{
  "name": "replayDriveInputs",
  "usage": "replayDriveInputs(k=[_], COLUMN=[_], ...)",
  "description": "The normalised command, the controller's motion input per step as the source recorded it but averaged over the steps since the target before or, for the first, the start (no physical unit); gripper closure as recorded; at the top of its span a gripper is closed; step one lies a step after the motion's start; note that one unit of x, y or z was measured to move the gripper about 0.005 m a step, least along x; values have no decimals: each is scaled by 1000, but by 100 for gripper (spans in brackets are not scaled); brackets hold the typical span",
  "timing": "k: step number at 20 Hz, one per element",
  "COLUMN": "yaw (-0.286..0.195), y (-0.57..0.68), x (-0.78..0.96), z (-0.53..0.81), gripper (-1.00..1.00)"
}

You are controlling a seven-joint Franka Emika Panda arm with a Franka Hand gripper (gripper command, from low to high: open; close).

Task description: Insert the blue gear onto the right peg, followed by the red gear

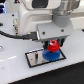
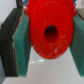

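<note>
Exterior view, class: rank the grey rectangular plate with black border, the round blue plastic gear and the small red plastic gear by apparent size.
1. Grey rectangular plate
2. Blue gear, partly hidden by the red one
3. Red gear, held in the gripper

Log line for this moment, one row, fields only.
gripper: shut on small red plastic gear | flat blue plastic gear: on grey plate | red gear: directly above blue gear, contact unclear
</note>
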Motion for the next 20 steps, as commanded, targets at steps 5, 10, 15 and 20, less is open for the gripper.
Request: replayDriveInputs(k=[5, 10, 15, 20], yaw=[0, 0, 0, 0], y=[5, -75, -67, -39], x=[77, 73, 146, 322], z=[55, 342, 160, -84], gripper=[100, 100, 100, 100])
